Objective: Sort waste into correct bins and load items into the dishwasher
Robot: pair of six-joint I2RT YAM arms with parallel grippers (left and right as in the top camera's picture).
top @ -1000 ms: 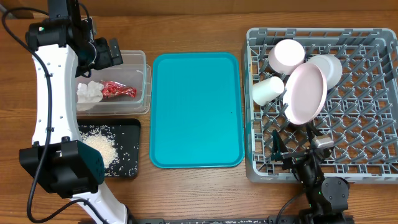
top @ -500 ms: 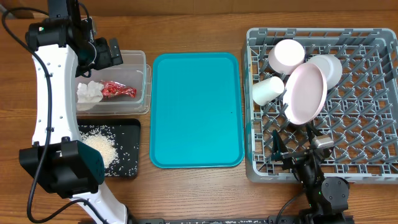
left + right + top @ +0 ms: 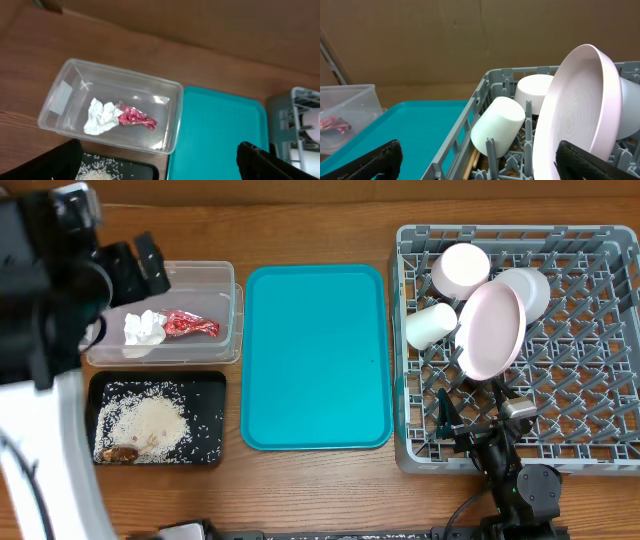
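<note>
The desk (image 3: 320,230) is brown wood grain, and both wrist views show a plain brown, cardboard-like wall (image 3: 445,40) behind it. From overhead we see a clear plastic tub (image 3: 215,275) holding a crumpled white napkin (image 3: 143,329) just beside a shiny red wrapper (image 3: 188,325). Below it, a shallow black tray (image 3: 215,420) carries a heap of rice (image 3: 150,422) with brown bits (image 3: 118,453) near its corner. The left wrist view catches only that tray's top edge and a few grains. A smooth teal tray (image 3: 315,355) lies mid-desk.

The grey pegged rack (image 3: 590,380) on the right holds a large plate (image 3: 490,330), two bowls (image 3: 460,268) (image 3: 530,285) and a cup (image 3: 430,325). The right wrist view shows us the plate standing on edge and the cup lying on its side among the pegs.

The left tool (image 3: 160,162) hangs released above the tub. The right tool (image 3: 480,165) is spread wide, grasping nothing.
</note>
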